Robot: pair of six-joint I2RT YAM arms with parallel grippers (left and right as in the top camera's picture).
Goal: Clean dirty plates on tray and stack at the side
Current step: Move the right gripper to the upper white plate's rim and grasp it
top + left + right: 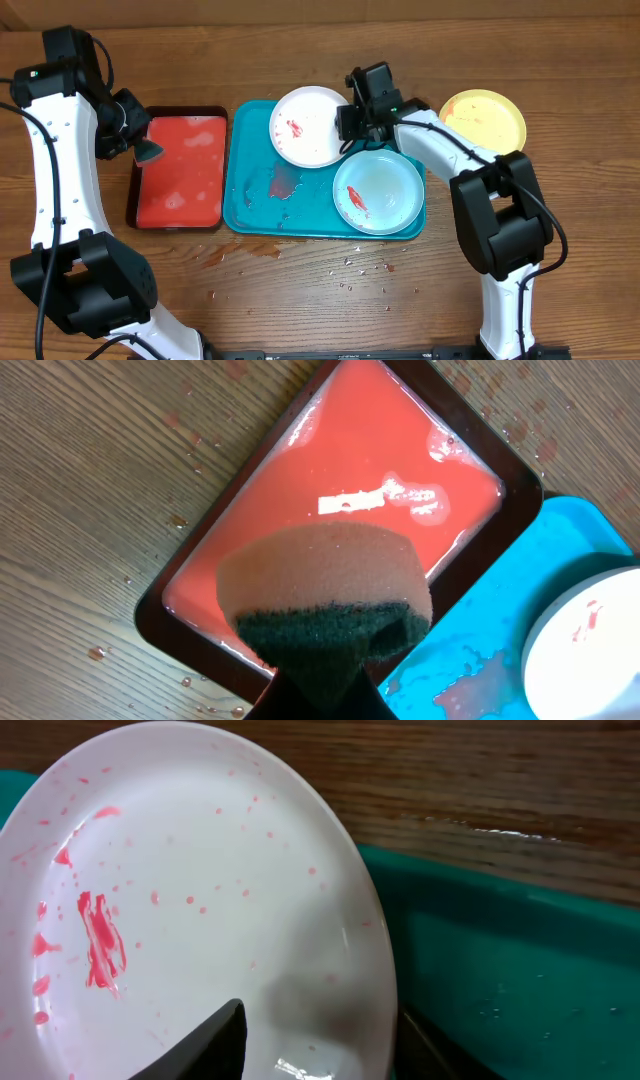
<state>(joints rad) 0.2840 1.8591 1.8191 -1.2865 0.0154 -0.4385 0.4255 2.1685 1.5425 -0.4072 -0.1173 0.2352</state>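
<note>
The teal tray (300,212) holds a white plate (308,125) with red smears at its back and a light blue plate with a pale rim (378,190) with a red smear at its front right. A yellow plate (483,118) lies on the table to the right of the tray. My right gripper (350,120) is at the white plate's right rim. In the right wrist view its fingers (320,1045) straddle the rim of the white plate (200,870), apart, with the teal tray (500,970) beside. My left gripper (320,685) is shut on a sponge (325,575) and holds it over the red tray (400,440).
The red tray (180,170) with a dark rim lies left of the teal tray and is wet. A reddish puddle (283,183) sits on the teal tray's floor. Water drops (350,270) dot the table in front of the trays.
</note>
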